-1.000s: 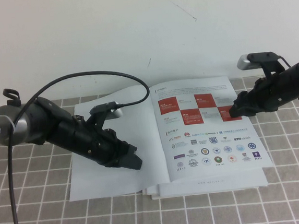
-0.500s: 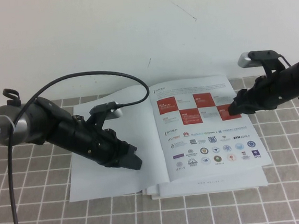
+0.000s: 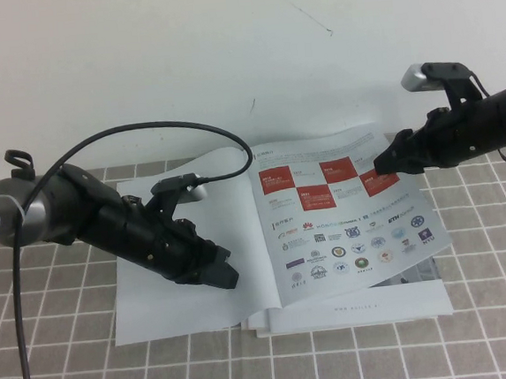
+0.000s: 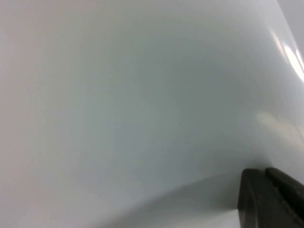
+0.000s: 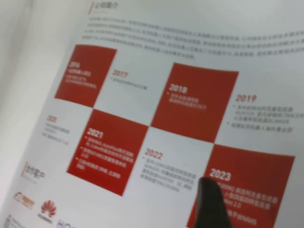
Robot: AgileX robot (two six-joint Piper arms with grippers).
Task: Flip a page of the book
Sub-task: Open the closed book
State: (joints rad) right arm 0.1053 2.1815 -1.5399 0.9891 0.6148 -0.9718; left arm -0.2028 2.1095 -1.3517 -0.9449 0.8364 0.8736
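The book (image 3: pixel 345 226) lies open on the counter (image 3: pixel 494 310). The closed left gripper (image 3: pixel 214 271) pins the left page; the right gripper (image 3: pixel 384 164), jaws apart, lifts the right page, which next needs sweeping leftward.

Your high view is bright and evenly lit — soft shadows under the arms. The left wrist view shows blank, defocused glossy paper with a glare streak; the right wrist print is blurred.

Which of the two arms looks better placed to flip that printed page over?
The right gripper: it touches the lifted red-squared page of the thin white booklet. The shut left gripper rests on the blank left page.
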